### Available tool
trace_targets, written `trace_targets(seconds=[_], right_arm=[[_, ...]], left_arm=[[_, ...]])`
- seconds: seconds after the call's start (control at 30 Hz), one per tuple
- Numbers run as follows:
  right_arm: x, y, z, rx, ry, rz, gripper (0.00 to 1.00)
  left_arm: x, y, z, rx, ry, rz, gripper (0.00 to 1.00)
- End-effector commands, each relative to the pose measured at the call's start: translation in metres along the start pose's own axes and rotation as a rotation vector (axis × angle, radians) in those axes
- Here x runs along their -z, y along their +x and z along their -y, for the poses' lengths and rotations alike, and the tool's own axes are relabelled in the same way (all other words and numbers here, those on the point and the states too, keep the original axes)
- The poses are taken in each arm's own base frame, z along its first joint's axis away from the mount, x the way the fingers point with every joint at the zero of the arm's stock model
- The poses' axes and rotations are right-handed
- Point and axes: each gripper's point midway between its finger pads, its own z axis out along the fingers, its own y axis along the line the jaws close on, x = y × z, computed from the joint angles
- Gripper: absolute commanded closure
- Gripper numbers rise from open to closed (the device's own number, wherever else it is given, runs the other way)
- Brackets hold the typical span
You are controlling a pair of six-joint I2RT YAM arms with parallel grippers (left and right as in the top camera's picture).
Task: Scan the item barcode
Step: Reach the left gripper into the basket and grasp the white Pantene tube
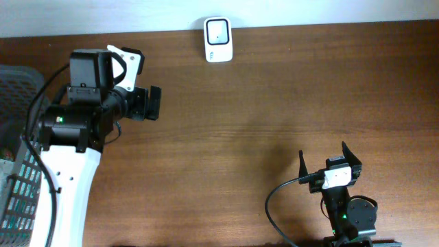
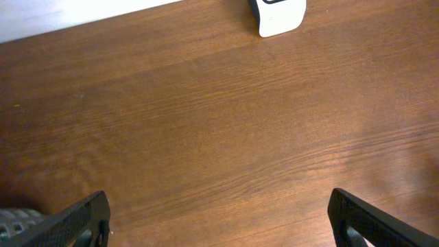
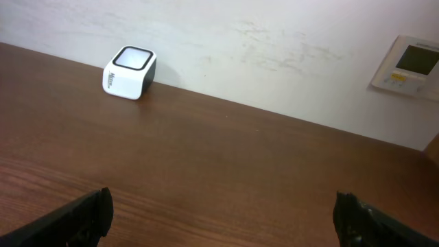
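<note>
One barcode scanner (image 1: 218, 39), a small white block with a pale, black-rimmed window in its upper face, stands on the brown wooden bench (image 1: 240, 103) at the far edge, right against the pale wall (image 3: 274, 41) and a little left of the middle. Right wrist view: scanner (image 3: 129, 72) at far left, upright, small print on its side too small to read. Left wrist view: only its lower corner (image 2: 278, 15) shows at the top edge of the frame. Nearest to it is the left pincer (image 1: 155, 103), out over the bench on the left side, pointing across toward the right, well apart from the scanner. Its two dark fingers sit at the bottom corners of the left wrist view (image 2: 219, 195), spread wide with only bare wood between them, gripping nothing. Right pincer (image 1: 322, 152) low at the near right of the bench, fingers pointing toward the far edge, further from the scanner than the left one. Its fingers are also spread wide (image 3: 221, 199), nothing between them but bench. A black cable (image 1: 274, 199) loops over the wood just left of the right arm's base. Grey mesh basket (image 1: 14, 82) at the far left edge, partly under the left arm; something teal shows low down beside it, cannot tell what. Beige wall panel (image 3: 410, 65) with a small screen hangs on the wall at far right.
</note>
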Motion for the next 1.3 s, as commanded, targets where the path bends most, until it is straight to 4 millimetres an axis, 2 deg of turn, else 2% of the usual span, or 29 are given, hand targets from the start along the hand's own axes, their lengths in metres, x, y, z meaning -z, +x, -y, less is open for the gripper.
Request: trace_targets(seconds=[0.0,0.03,0.1,0.17,0.27,0.37,0.43,0.57,0.67,0.7,0.77,0.83,0.93,1.07,1.13,1.2,1.27], right_arm=[[0.000,0.002,0.000,-0.011,0.002,-0.004,0.02],[0.000,0.002,0.000,-0.011,0.002,-0.004,0.02],[0.000,0.002,0.000,-0.011,0.002,-0.004,0.02],[0.000,0.002,0.000,-0.011,0.002,-0.004,0.02],[0.000,0.002,0.000,-0.011,0.002,-0.004,0.02],[0.000,0.002,0.000,-0.011,0.002,-0.004,0.02],[0.000,0.002,0.000,-0.011,0.002,-0.004,0.02],[0.000,0.002,0.000,-0.011,0.002,-0.004,0.02],[0.000,0.002,0.000,-0.011,0.002,-0.004,0.02],[0.000,0.002,0.000,-0.011,0.002,-0.004,0.02],[0.000,0.002,0.000,-0.011,0.002,-0.004,0.02],[0.000,0.002,0.000,-0.011,0.002,-0.004,0.02],[0.000,0.002,0.000,-0.011,0.002,-0.004,0.02],[0.000,0.002,0.000,-0.011,0.002,-0.004,0.02],[0.000,0.002,0.000,-0.011,0.002,-0.004,0.01],[0.000,0.002,0.000,-0.011,0.002,-0.004,0.02],[0.000,0.002,0.000,-0.011,0.002,-0.004,0.02]], left_arm=[[0.024,-0.027,-0.018,0.007,-0.037,0.096,0.01],[0.043,-0.038,-0.040,0.072,-0.083,0.139,0.01],[0.075,-0.047,-0.079,0.185,-0.172,0.193,0.01],[0.111,-0.039,-0.128,0.380,-0.284,0.240,0.01],[0.145,0.006,-0.195,0.636,-0.486,0.236,0.01],[0.163,0.049,-0.233,0.759,-0.609,0.182,0.01],[0.170,0.069,-0.250,0.821,-0.661,0.174,0.01],[0.166,0.105,-0.274,0.890,-0.749,0.112,0.01],[0.163,0.142,-0.295,0.927,-0.892,-0.014,0.01],[0.161,0.148,-0.301,0.904,-0.915,-0.058,0.01],[0.146,0.156,-0.309,0.805,-0.888,-0.155,0.01],[0.123,0.174,-0.312,0.690,-0.817,-0.309,0.02],[0.103,0.193,-0.318,0.626,-0.756,-0.422,0.01],[0.099,0.221,-0.326,0.626,-0.734,-0.488,0.02],[0.091,0.236,-0.327,0.620,-0.683,-0.509,0.00],[0.080,0.248,-0.330,0.640,-0.640,-0.504,0.07],[0.078,0.255,-0.335,0.654,-0.646,-0.505,0.08]])
